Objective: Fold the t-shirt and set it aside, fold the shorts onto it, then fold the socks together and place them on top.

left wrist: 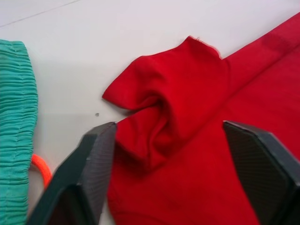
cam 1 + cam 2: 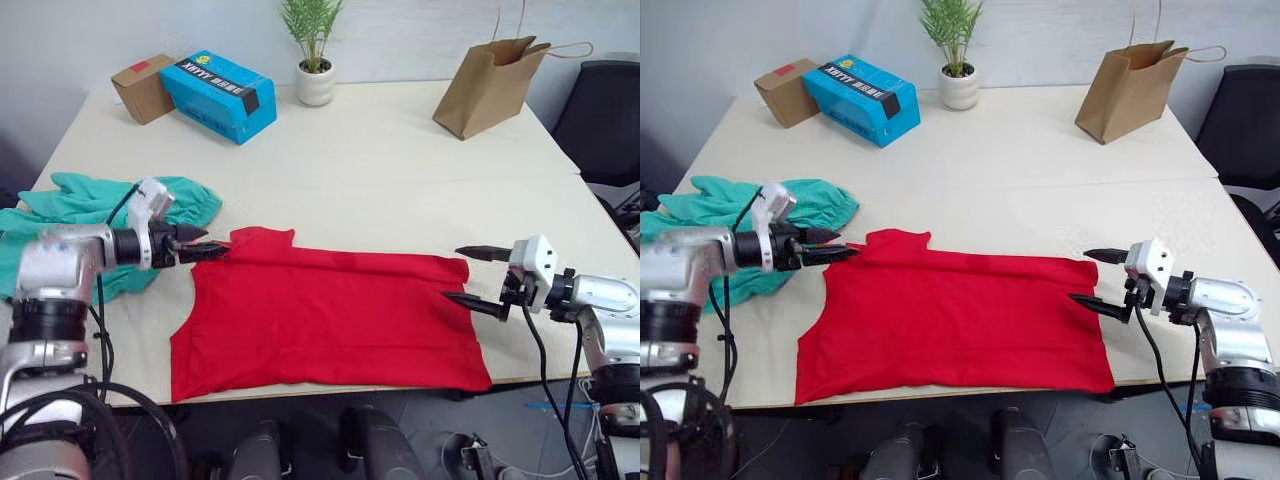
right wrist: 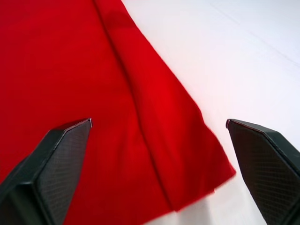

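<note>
The red t-shirt (image 2: pixel 330 315) lies flat near the table's front edge, folded over on itself, one sleeve bunched at its far left corner (image 1: pixel 159 108). My left gripper (image 2: pixel 205 248) is open at that sleeve, its fingers either side of the bunched cloth. My right gripper (image 2: pixel 465 275) is open at the shirt's right end, straddling the far right corner (image 3: pixel 187 154). The teal shorts (image 2: pixel 100 205) lie crumpled at the table's left edge, behind my left arm, with the orange drawstring (image 1: pixel 40 166) showing. The socks are out of view.
Along the table's back edge stand a cardboard box (image 2: pixel 143 88), a blue box (image 2: pixel 220 95), a potted plant (image 2: pixel 315 75) and a brown paper bag (image 2: pixel 490 85). A black chair (image 2: pixel 605 120) sits off the right side. The table (image 2: pixel 370 190) has bare surface behind the shirt.
</note>
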`<state>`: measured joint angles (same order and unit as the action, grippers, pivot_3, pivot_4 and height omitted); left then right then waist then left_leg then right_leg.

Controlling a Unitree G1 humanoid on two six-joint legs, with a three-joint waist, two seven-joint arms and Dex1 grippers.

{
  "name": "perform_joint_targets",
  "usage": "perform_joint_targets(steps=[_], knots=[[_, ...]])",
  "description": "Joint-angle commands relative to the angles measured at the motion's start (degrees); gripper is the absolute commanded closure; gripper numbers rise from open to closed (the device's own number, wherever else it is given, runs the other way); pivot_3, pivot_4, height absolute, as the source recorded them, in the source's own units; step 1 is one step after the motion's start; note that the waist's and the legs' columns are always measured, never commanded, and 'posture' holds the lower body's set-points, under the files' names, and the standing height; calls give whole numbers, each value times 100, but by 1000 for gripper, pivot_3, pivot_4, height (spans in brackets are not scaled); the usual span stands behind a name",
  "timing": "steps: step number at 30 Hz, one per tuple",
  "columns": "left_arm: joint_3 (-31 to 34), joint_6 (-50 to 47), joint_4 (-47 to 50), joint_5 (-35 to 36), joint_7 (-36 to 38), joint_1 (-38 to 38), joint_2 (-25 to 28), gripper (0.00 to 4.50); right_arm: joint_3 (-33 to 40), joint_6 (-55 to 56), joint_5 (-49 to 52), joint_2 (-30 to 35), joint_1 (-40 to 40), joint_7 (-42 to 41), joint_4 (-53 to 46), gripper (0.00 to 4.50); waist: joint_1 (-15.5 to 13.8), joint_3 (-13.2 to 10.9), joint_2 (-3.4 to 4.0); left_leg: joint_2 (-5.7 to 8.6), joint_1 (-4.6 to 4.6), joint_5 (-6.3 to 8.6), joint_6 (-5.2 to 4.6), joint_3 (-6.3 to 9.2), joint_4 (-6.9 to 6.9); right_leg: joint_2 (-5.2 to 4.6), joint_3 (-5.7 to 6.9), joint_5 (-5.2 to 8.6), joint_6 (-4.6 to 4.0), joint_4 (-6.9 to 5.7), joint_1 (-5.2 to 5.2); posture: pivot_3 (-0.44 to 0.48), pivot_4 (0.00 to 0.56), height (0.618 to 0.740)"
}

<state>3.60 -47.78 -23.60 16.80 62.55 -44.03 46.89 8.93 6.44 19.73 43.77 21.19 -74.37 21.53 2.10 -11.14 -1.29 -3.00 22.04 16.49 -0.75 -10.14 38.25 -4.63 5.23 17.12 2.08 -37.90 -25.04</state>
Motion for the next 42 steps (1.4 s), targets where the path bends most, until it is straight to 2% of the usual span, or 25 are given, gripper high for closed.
perform_joint_targets(steps=[1,3,8,12,16,20,26,31,35,42], knots=[[-115,-428,-633,-23,-126,-811,-94,21,237,-352,264,134,-75,205,-689,0,-42,0,0,1,1,0,0,0,1,1,0,0,0,0,0,0,150,740],[-231,-387,-1622,-300,-570,-1520,-422,21,235,-542,356,75,-93,351,-1034,0,-59,0,-1,1,0,0,0,0,5,1,-1,0,0,-3,1,0,150,740],[-750,293,-3188,-911,-711,-2361,-1050,21,105,-656,383,-9,-161,471,-1498,0,-69,-2,-3,8,5,0,-4,1,4,2,1,0,1,4,0,0,150,740],[-910,1028,-4121,-1311,-935,-2659,-1428,21,101,-918,592,-26,-222,452,-1979,0,-32,-9,-15,6,20,0,-3,-6,2,4,-1,0,0,2,-22,0,150,740],[-1089,1481,-4546,-1618,-695,-2715,-1619,21,184,-1196,710,83,-321,466,-2298,0,-53,-9,-16,4,20,-5,4,-5,3,5,0,0,0,-6,-27,0,150,740],[-1183,1869,-4725,-1842,-509,-2665,-1666,920,323,-1383,835,177,-483,527,-2583,0,-61,-8,-18,7,21,-5,1,-4,5,0,-1,0,0,-7,-26,0,150,740],[-1101,2935,-4772,-1978,-360,-2512,-1660,2867,445,-1426,857,267,-724,576,-2724,0,-64,-7,-20,8,22,-5,-1,-2,5,-3,1,0,0,-5,-26,0,150,740],[-1008,3287,-4803,-1979,-101,-2511,-1633,4478,491,-1366,815,225,-785,627,-2668,0,-63,-8,-22,8,22,-5,-2,-2,5,-2,2,0,0,-5,-26,0,150,740],[-884,3637,-4782,-1910,40,-2532,-1574,4478,551,-1335,854,118,-749,785,-2493,0,-51,-8,-22,7,23,-5,-2,-2,4,0,3,0,-1,-4,-26,0,150,740],[-468,5595,-4309,-1588,901,-2091,-1349,4478,481,-1095,742,127,-893,786,-2274,0,-50,-8,-22,4,24,-5,-2,-3,3,0,5,0,-1,-4,-27,0,150,740]])
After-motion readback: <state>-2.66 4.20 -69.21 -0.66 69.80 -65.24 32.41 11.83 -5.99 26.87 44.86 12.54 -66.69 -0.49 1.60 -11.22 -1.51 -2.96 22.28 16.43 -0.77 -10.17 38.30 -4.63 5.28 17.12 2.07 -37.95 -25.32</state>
